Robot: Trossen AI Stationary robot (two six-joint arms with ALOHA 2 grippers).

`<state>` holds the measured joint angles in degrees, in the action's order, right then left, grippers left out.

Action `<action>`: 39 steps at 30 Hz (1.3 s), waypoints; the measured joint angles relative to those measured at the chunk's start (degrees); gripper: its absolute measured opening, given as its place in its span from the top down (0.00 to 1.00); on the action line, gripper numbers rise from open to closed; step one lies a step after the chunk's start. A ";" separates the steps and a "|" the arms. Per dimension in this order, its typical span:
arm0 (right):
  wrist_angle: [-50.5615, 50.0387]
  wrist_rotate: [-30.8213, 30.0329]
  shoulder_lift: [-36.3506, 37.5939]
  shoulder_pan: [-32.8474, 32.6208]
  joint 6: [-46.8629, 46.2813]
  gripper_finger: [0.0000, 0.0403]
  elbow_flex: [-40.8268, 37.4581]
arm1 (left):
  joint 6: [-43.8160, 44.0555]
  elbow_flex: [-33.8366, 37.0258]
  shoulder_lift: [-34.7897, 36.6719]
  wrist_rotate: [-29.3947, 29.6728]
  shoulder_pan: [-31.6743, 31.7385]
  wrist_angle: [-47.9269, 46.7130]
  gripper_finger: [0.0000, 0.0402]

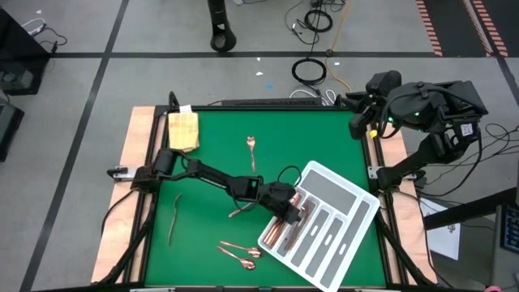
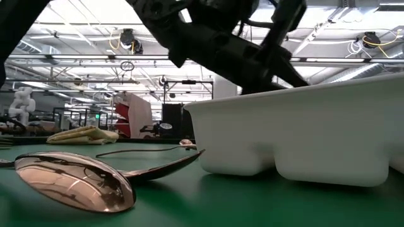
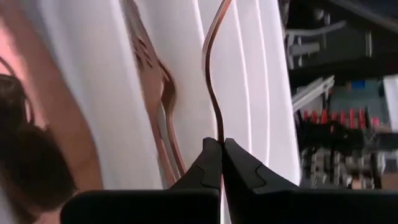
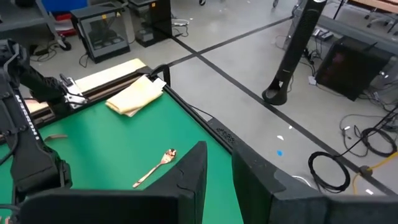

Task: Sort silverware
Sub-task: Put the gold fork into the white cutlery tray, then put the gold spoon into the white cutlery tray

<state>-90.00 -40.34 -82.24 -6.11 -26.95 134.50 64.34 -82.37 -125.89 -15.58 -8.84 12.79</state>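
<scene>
Still, six loose silverware [image 1: 252, 151] (approximately)

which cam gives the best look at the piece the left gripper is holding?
Left wrist view: the left gripper is shut on a thin copper utensil, held over the white tray. The high view shows only the gripper at the tray's left end. The low and right wrist views don't show the held piece.

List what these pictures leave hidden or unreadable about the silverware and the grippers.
- High view: the left gripper covers the white tray's near slot, so which piece it holds is unreadable.
- Left wrist view: the thin copper utensil runs off the edge, hiding its head.
- Low view: the white tray wall hides its contents.
- Right wrist view: the right gripper's finger bases are cut off.
</scene>
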 joint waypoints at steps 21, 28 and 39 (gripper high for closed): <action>-0.01 4.68 0.02 -0.01 2.99 0.84 0.00 | -6.39 -2.50 0.77 -9.40 2.92 -4.38 0.50; -0.02 4.83 0.04 -0.02 2.87 0.84 0.00 | -23.00 -5.60 14.91 2.37 6.76 -34.80 0.50; -0.02 4.96 0.04 0.00 2.63 0.84 0.00 | -28.82 1.36 18.09 20.80 -1.10 -60.35 0.50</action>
<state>-90.02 -35.38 -82.19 -6.11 -24.32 134.50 35.52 -81.01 -107.80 5.22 -9.94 -47.56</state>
